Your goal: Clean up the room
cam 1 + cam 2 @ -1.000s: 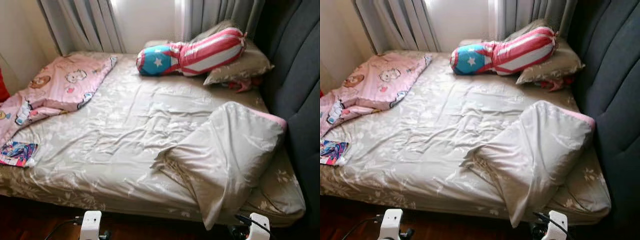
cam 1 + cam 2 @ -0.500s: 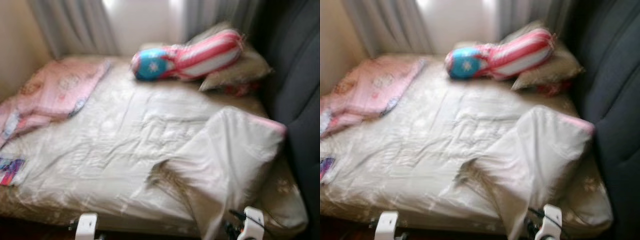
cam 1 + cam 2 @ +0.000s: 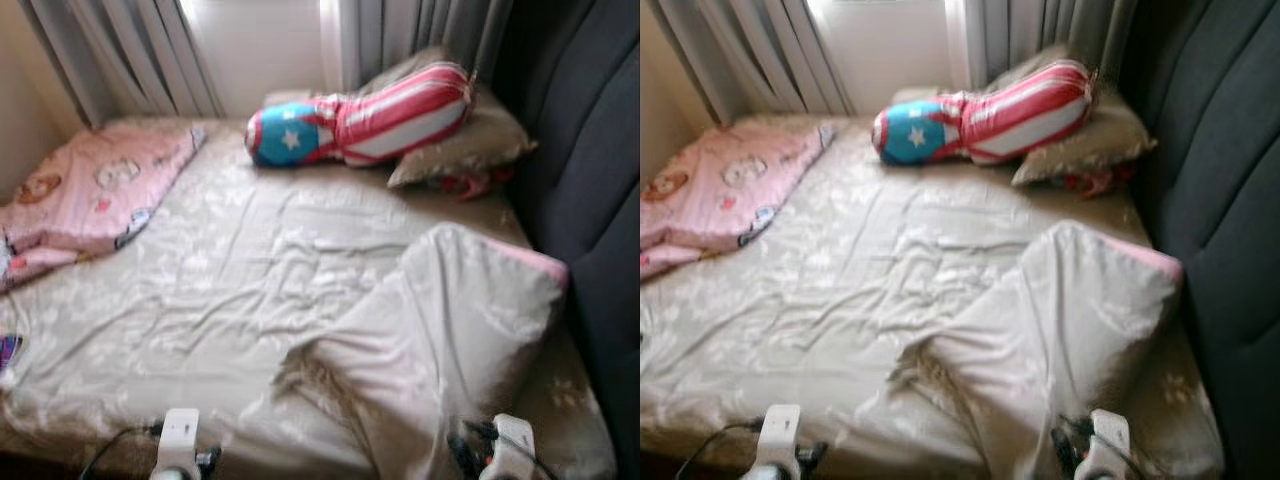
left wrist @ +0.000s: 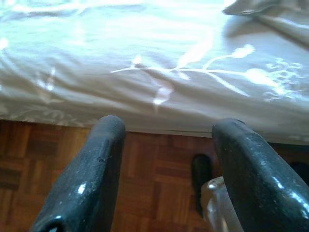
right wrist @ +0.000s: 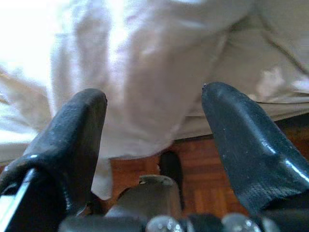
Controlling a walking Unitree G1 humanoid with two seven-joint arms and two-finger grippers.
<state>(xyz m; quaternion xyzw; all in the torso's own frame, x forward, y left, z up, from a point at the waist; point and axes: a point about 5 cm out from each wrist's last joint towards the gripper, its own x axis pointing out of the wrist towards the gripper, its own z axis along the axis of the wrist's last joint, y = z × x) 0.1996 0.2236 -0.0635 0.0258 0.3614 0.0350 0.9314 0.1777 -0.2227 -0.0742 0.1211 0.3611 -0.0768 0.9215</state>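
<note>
A bed (image 3: pixel 230 300) with a rumpled beige sheet spans the frame. Upper left lies a pink blanket (image 3: pixel 90 190); top centre, a striped cushion (image 3: pixel 360 115) against a pillow (image 3: pixel 465 145); lower right, a folded duvet (image 3: pixel 440 350).

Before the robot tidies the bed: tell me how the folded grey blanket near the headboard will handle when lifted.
The blanket will probably be floppy: it lies creased and a corner droops over the bed edge. Gripped at one point, it will likely unfold and trail. It looks thin, so probably light. The right pincer is open facing that hanging corner, apart from it.
</note>
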